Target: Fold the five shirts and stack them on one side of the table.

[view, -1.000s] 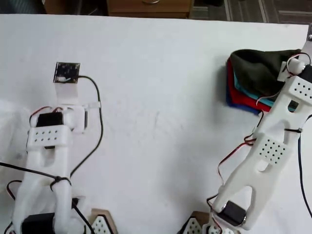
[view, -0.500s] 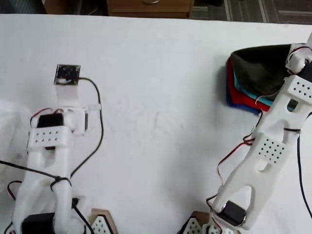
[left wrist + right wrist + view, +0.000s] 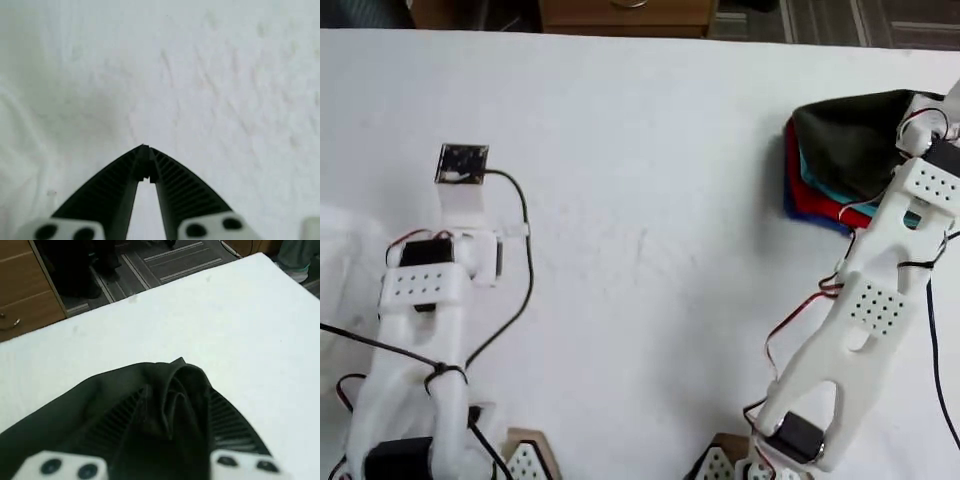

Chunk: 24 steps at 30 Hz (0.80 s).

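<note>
1. The right gripper (image 3: 176, 377) is clamped on a fold of the dark olive cloth shirt (image 3: 850, 140), apparently to settle it squarely on top.
2. Under it, the pile of folded shirts (image 3: 800, 182) shows teal, red and blue layers, stacked on the white table (image 3: 640, 120) beside the right arm.
3. The left gripper (image 3: 145, 159), well apart from the pile, is pinched closed on nothing and looks parked.

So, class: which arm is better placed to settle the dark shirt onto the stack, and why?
Right. The right claw is shut on the dark shirt, directly over the stack of folded shirts on the robot's right. The left claw is shut over bare table, far from the stack.
</note>
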Available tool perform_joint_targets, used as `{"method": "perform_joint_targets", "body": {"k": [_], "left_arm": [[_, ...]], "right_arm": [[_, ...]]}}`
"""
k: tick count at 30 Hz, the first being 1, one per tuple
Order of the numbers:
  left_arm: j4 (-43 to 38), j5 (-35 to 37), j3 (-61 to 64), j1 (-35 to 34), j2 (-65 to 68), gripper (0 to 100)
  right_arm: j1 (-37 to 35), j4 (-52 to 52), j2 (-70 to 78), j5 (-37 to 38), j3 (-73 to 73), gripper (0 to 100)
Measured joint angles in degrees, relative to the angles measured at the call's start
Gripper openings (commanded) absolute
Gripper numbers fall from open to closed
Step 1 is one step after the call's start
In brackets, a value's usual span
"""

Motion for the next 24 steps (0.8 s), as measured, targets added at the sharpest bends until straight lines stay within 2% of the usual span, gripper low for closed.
{"method": "perform_joint_targets", "body": {"k": [6, 13, 17, 18, 24], "left_arm": [[0.00, 0.00, 0.00, 0.00, 0.00, 2], [0.00, 0.00, 0.00, 0.00, 0.00, 2], [0.00, 0.00, 0.00, -0.09, 0.00, 2], [0.00, 0.00, 0.00, -0.09, 0.00, 2], [0.00, 0.00, 0.00, -0.09, 0.00, 2]], "right_arm": [[0.62, 0.26, 0.00, -3.96, -0.88, 17.3], [1.23, 7.12, -5.80, -7.47, -10.46, 16.3], [0.88, 10.46, -9.32, -8.70, -14.77, 1.8], [0.44, 10.90, -9.58, -8.70, -15.12, 1.8], [-4.13, 11.43, -7.03, 1.76, -13.80, 1.9]]}}
